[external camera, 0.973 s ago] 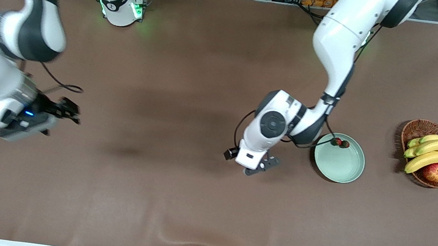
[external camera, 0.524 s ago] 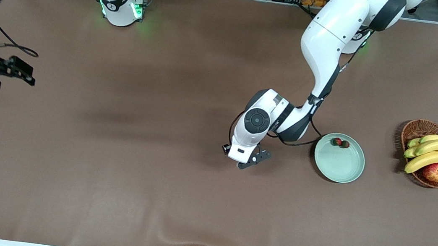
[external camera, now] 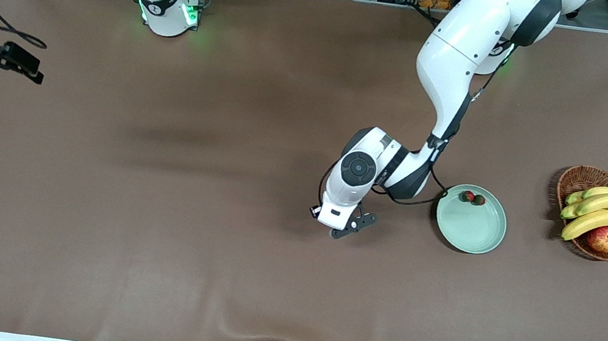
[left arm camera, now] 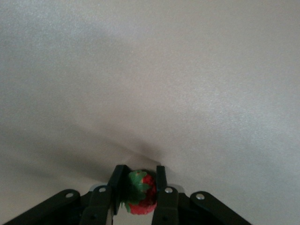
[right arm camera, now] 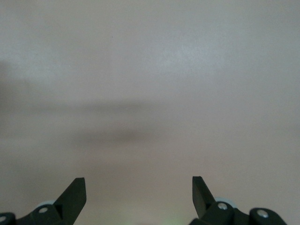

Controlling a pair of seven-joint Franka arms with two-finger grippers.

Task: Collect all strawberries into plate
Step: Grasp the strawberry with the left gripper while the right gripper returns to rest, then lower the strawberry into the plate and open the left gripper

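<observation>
The pale mint-green plate (external camera: 472,231) lies on the brown table toward the left arm's end. Two strawberries (external camera: 468,196) (external camera: 478,200) sit in it at its rim, on the side toward the robots' bases. My left gripper (external camera: 352,227) is low over bare table beside the plate, toward the right arm's end. In the left wrist view it (left arm camera: 139,177) is shut on the third strawberry (left arm camera: 144,193), red with a green cap. My right gripper (external camera: 8,61) is over the table's edge at the right arm's end; in the right wrist view it (right arm camera: 139,187) is open and empty.
A brown wicker basket (external camera: 580,177) with bananas (external camera: 604,213) and a red-yellow apple (external camera: 604,239) stands beside the plate, closer to the left arm's end of the table. The left arm's cable (external camera: 411,202) hangs close to the plate's rim.
My right arm has swung away toward its end of the table and the robots' bases. My left gripper has come down and shut on the strawberry.
</observation>
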